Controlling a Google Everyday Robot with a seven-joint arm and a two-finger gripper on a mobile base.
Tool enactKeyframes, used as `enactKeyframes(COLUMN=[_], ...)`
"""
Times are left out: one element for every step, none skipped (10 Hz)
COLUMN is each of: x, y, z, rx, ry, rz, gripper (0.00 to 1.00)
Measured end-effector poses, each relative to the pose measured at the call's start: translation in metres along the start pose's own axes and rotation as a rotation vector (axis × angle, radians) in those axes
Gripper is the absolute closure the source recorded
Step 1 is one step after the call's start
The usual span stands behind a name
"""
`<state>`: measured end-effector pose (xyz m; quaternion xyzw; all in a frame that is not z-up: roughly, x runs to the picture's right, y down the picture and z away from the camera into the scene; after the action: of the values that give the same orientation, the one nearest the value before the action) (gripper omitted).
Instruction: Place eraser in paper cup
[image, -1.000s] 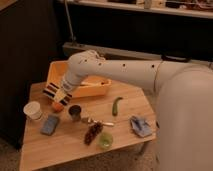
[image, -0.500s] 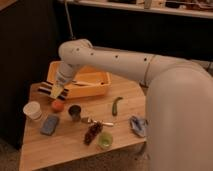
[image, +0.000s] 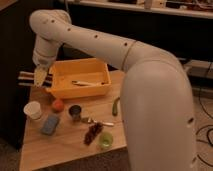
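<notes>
The white paper cup (image: 33, 110) stands upright near the left edge of the wooden table (image: 65, 152). My gripper (image: 25, 79) hangs off the big white arm, above the table's back left corner. It is just left of the yellow bin (image: 80, 75) and higher and further back than the cup. Its pale fingers point mostly down. They hold a dark, white-striped block, most likely the eraser, which sticks out to the left.
A blue-grey sponge pad (image: 50, 124) lies right of the paper cup, with an orange fruit (image: 58, 105) behind it. A dark metallic cup (image: 75, 112), a green cup (image: 105, 141), a dark clump (image: 92, 132) and a green pepper (image: 116, 106) sit mid-table. The arm covers the right side.
The gripper has risen from low beside the paper cup and moved back to the bin's left end. The arm now fills more of the right side.
</notes>
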<state>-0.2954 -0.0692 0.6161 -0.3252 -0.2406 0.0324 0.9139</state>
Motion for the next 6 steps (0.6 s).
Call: enactKeyframes(x=[-0.015, -0.037, -0.059, -0.068, -0.074, -0.074], y=[-0.002, -0.005, -0.009, -0.010, -0.010, -0.009], z=[0.006, 0.020, 0.043, 0.058, 0.083, 0.106], rx=[-0.014, -0.036, -0.062, -0.075, -0.093, -0.106], ry=[0.011, 0.026, 0.039, 0.048, 0.064, 0.083], rz=[-0.031, -0.069, -0.104, -0.121, -0.141, -0.156], gripper=[0.86, 0.86, 0.86, 0.86, 0.86, 0.86])
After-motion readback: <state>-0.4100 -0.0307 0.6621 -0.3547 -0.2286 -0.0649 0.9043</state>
